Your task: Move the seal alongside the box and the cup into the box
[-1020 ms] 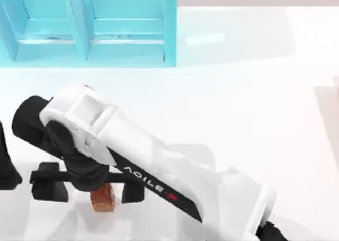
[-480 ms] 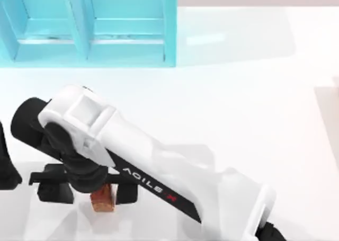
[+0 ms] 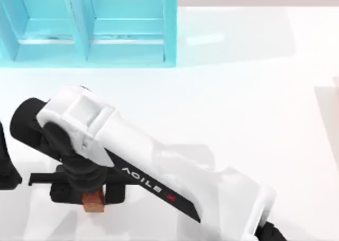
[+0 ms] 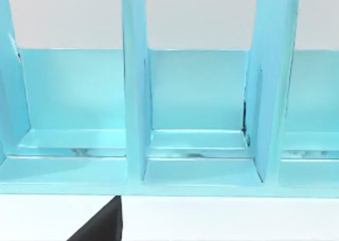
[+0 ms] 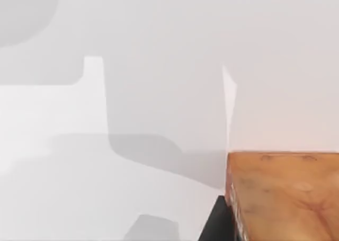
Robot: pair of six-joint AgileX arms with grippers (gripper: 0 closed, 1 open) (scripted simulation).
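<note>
One seal [image 3: 93, 201] clamped in right gripper [image 3: 89, 190], one box [image 3: 87, 26]

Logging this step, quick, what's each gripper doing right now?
Right gripper: jaws shut on the seal, at the table's near left.
Left gripper: at the top view's left edge; state cannot be told.

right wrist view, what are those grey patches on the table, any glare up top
Right wrist view: soft grey shadows lie across the white table beside the seal. Top view: the right arm's shadow falls beneath it, and a pale reflection sits right of the blue box.
</note>
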